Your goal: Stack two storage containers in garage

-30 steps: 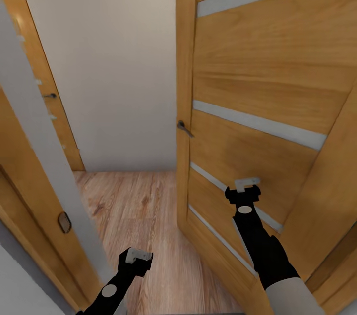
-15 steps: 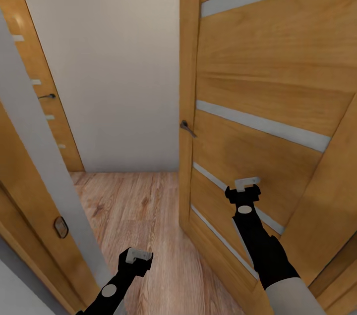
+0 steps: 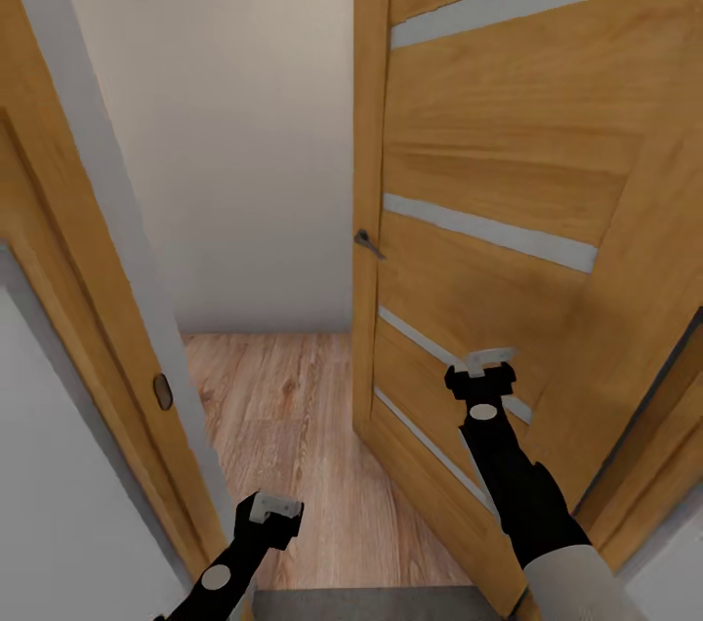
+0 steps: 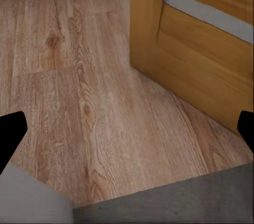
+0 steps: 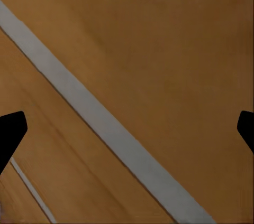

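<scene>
Wood-plank floor [image 3: 293,426] runs past an open wooden door [image 3: 488,162].

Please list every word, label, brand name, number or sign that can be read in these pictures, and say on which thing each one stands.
There is no readable text in these pictures.
The wooden door carries pale grey stripes and a dark handle, no writing.
The door frame has a small metal plate, without marks.
The white wall, the wood-plank floor, the left pincer and the right pincer bear no labels.
</scene>
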Controlling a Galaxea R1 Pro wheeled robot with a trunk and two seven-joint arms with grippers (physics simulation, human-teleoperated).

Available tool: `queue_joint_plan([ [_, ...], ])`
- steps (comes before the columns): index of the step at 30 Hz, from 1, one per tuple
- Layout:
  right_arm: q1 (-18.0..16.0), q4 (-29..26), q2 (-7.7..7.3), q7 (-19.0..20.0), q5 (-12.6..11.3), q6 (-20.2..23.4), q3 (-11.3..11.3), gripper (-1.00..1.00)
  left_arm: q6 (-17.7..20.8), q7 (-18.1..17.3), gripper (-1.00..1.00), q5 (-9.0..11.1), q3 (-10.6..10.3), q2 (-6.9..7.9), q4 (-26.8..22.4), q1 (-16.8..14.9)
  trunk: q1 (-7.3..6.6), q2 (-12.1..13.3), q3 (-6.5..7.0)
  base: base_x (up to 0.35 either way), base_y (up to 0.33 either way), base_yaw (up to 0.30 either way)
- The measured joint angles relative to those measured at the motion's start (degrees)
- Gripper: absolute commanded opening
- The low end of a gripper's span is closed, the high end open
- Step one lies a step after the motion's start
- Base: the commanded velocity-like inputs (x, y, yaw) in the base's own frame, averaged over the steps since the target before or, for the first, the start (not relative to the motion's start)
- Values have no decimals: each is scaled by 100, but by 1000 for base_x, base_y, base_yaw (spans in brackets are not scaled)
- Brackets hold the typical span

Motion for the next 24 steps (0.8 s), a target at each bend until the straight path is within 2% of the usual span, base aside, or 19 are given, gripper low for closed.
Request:
queue_joint_plan([
  [3, -97, 96, -94, -97, -3, -94, -97, 100, -96, 2, 100, 8, 1, -36, 96, 24, 50, 2, 0, 0, 0, 0],
  [14, -102, 449, -95, -449, -7, -367, -451, 100, -170, 2, 100, 8, 2, -36, 307, 24, 40, 1, 0, 0, 0, 0],
  [21, -102, 673, -95, -614, -6, -367, -459, 100, -170, 2, 100, 8, 2, -36, 307, 24, 40, 1, 0, 0, 0, 0],
  [24, -5, 578, -10, -518, -2, -272, -363, 100, -169, 4, 100, 18, 3, -30, 218, 28, 40, 1, 0, 3, 0, 0],
])
